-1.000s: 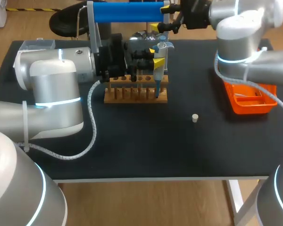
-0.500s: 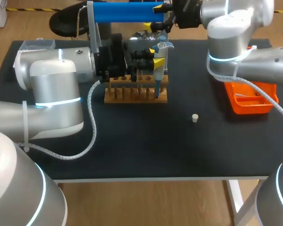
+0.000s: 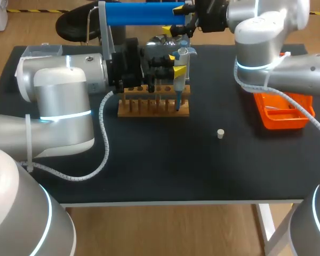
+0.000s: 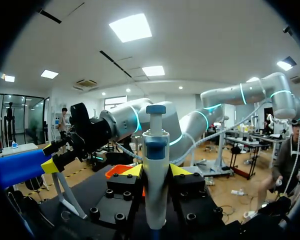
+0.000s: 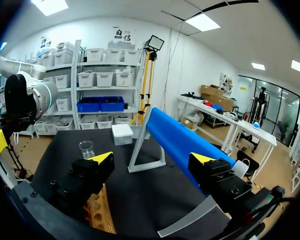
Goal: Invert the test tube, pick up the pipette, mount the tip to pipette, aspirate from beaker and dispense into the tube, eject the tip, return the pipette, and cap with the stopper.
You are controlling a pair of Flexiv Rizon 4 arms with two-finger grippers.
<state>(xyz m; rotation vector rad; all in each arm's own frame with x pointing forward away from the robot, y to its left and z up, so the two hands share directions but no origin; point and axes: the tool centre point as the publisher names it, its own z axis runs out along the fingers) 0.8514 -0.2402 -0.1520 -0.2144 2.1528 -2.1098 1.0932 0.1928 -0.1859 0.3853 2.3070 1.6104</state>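
My left gripper (image 3: pixel 177 63) is shut on the white and blue pipette (image 3: pixel 181 74), which it holds upright. The pipette's lower end is in the air and overlaps the right end of the wooden tube rack (image 3: pixel 153 105) in the head view. In the left wrist view the pipette (image 4: pixel 155 170) stands between the yellow fingertips (image 4: pixel 132 171). My right gripper (image 3: pixel 184 18) is open at the back of the table, by the end of the blue bar (image 3: pixel 144 13). In its own view the gripper (image 5: pixel 152 160) holds nothing. The glass beaker (image 5: pixel 86 148) stands beyond the rack (image 5: pixel 97 212). A small white stopper (image 3: pixel 220 133) lies in front of the rack.
An orange tray (image 3: pixel 282 112) sits at the right side under my right arm. The blue bar rests on a white frame stand (image 5: pixel 147 152) at the back. A white box (image 5: pixel 122 134) is near the beaker, and a clear box (image 3: pixel 41 52) at the back left.
My right arm has swung left, and its gripper now sits closer to the end of the blue bar. The left arm and the pipette have not moved.
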